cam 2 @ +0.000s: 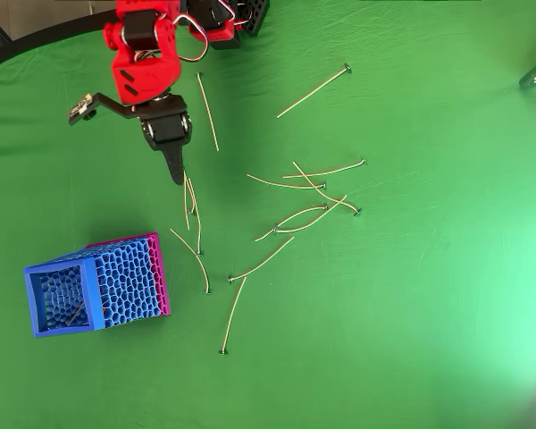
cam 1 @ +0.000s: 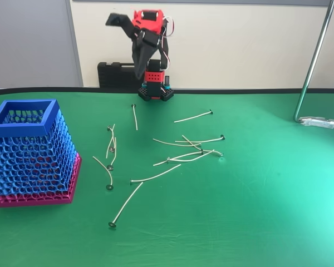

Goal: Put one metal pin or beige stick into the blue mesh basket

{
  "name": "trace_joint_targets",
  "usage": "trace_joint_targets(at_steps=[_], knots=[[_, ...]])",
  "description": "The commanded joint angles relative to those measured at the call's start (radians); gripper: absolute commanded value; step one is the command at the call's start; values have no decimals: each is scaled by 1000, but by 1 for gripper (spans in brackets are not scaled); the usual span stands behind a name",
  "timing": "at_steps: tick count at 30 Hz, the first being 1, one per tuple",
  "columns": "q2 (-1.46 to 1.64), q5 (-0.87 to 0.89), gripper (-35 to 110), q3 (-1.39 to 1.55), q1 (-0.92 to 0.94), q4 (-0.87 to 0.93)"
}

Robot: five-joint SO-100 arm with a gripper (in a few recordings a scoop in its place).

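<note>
Fixed view first, from the near edge of the green table (cam 1: 256, 222): the closest pin (cam 1: 126, 205) lay on the cloth at lower centre, its dark head toward the bottom of the frame, all by itself. Just beyond it, another pin (cam 1: 156, 174) slanted up to the right. At left stood the blue mesh basket (cam 1: 33, 153), upright on its magenta base, its square rim at the left edge of the picture, well apart from the loose pins. Further back, a tangle of crossed pins (cam 1: 192, 151) sat at the middle of the table, and a small cluster (cam 1: 111, 143) lay left of it, nearer the basket. One pin (cam 1: 193, 117) lay alone beyond the tangle, up and to the right. A bent metal stand (cam 1: 314, 67) rose at the far right. At the very back, the red and black arm (cam 1: 150, 50) was folded up high over its base.

Overhead, the gripper (cam 2: 125, 134) hung in the upper left of the frame, above the cloth, jaws spread wide: one black finger (cam 2: 172, 159) pointed down the frame toward the small cluster, the other reached out to the left. Nothing was between them. Inside the basket (cam 2: 94, 290), thin pale lines seemed to lie at the bottom, too faint through the mesh to be sure.
</note>
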Motion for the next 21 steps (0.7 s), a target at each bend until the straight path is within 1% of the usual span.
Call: trace_joint_targets(at_steps=[1, 3, 5, 11, 21], knots=[[97, 28, 1, 275, -17, -183], [158, 35, 1, 413, -29, -272], [207, 49, 1, 512, -41, -321], [319, 135, 1, 695, -60, -410], [529, 206, 1, 897, -81, -422]])
